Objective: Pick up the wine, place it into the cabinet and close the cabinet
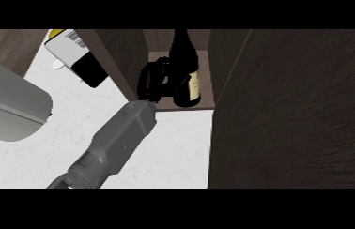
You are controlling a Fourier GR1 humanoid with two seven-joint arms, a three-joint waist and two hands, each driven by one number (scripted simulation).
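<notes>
Black fingers of the left hand (155,78) are curled round the lower body of the wine bottle (186,64), closing on it from the bottle's 9 o'clock side. The grey forearm (114,141) runs back from the hand toward 7 o'clock and leaves the view at the lower edge.

The bottle is dark, with a pale yellow label low on its 3 o'clock side and its neck pointing to 12 o'clock. It sits inside the open cabinet (118,59), over the brown shelf whose front edge shows just at 6 o'clock of the hand; whether its base touches the shelf I cannot tell.

At 3 o'clock of the bottle a broad dark wooden panel (284,110) fills the right of the view. Toward 9 o'clock, outside the cabinet wall, a box (73,52) with yellow, white and black faces lies on the white counter (173,153). Further, at the 9 o'clock edge, is a large rounded grey shape (21,110); I cannot tell what it is.
</notes>
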